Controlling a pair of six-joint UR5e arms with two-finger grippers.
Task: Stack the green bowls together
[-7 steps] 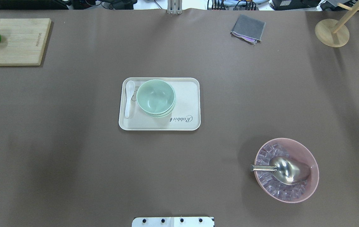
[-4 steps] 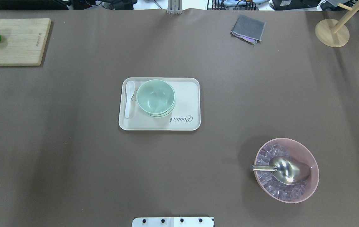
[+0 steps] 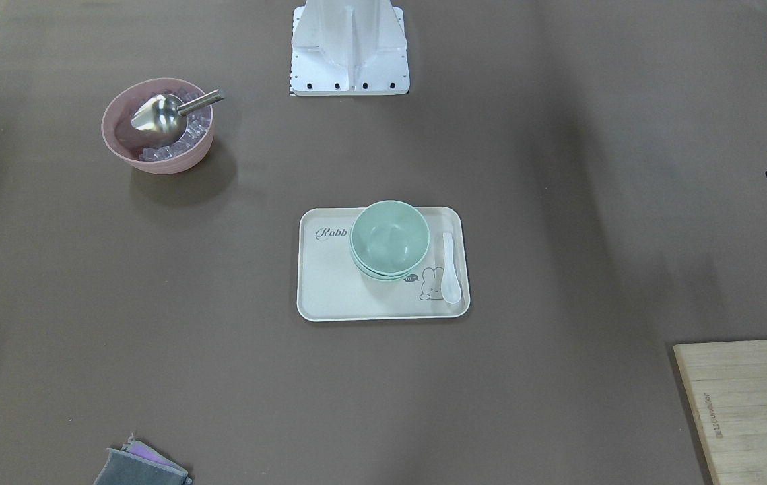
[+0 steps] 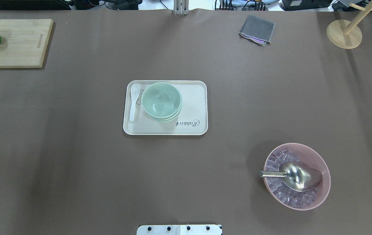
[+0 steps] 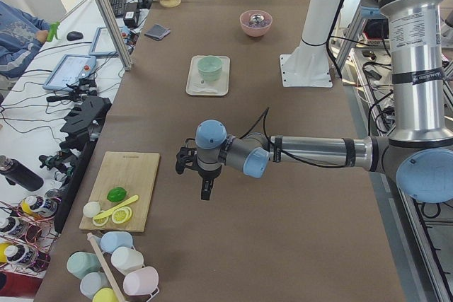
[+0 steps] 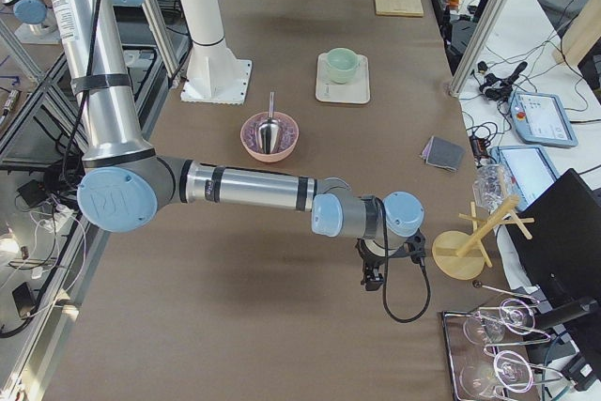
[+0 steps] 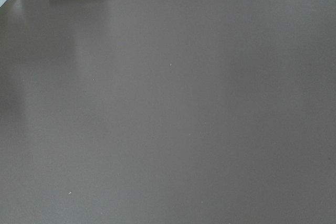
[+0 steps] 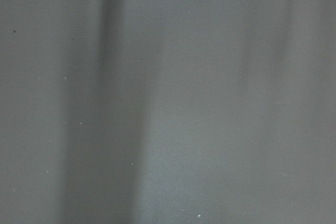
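The green bowls (image 4: 161, 101) sit nested in one stack on the left part of a beige tray (image 4: 195, 101) at mid-table; they also show in the front view (image 3: 390, 239) and both side views (image 5: 209, 67) (image 6: 342, 63). My left gripper (image 5: 206, 194) shows in the left side view, pointing down over bare table beside the cutting board, far from the stack. My right gripper (image 6: 374, 281) shows in the right side view, pointing down near the wooden stand. Both are open. Both wrist views show mostly bare table.
A white spoon (image 4: 134, 101) lies on the tray left of the stack. A pink bowl (image 4: 323, 176) with ice and a metal scoop (image 4: 295, 176) stands front right. A cutting board (image 4: 19, 42) with a lime, a grey cloth (image 4: 257, 29) and a wooden stand (image 4: 344, 34) lie at the far edge.
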